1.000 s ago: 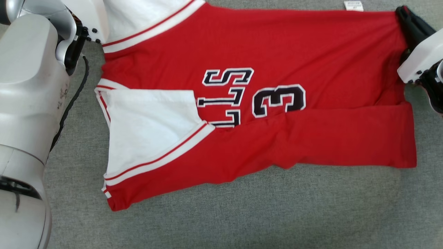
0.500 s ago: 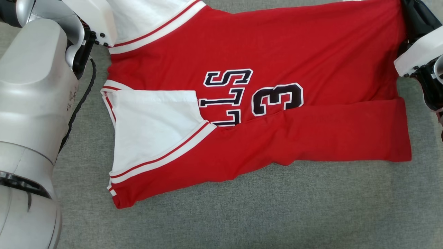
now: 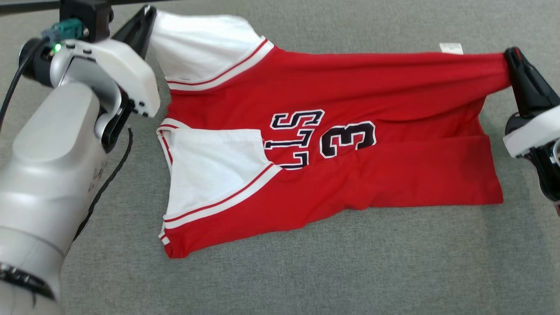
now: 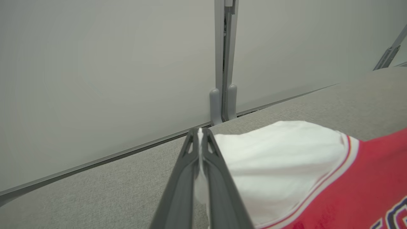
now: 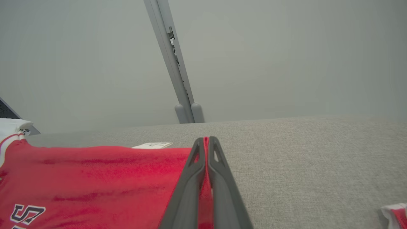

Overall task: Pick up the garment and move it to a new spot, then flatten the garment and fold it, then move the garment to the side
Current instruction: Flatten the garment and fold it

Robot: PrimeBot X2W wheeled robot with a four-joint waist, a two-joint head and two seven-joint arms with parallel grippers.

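The garment [image 3: 350, 87] is a red jersey with white sleeves, red-and-white trim and dark lettering, lying partly folded on the grey cloth surface. Its near long edge is folded over the lettering. My left gripper [image 3: 146, 13] is shut on the white sleeve [image 4: 273, 159] at the far left corner and holds it up. My right gripper [image 3: 509, 54] is shut on the red hem corner [image 5: 205, 178] at the far right. The far edge of the jersey stretches taut and raised between the two grippers. A small white label [image 3: 451, 48] sticks out past that edge.
Grey fabric [image 3: 350, 271] covers the whole work surface. A pale wall with a vertical grey post [image 4: 224, 60] stands just beyond its far edge. My left forearm [image 3: 57, 162] takes up the left side of the head view. A small red-and-white cloth scrap [image 5: 396, 213] lies at the right.
Both grippers have lifted the jersey's far edge, which now hangs taut between them instead of lying flat. The head camera has shifted, so the jersey looks smaller in view.
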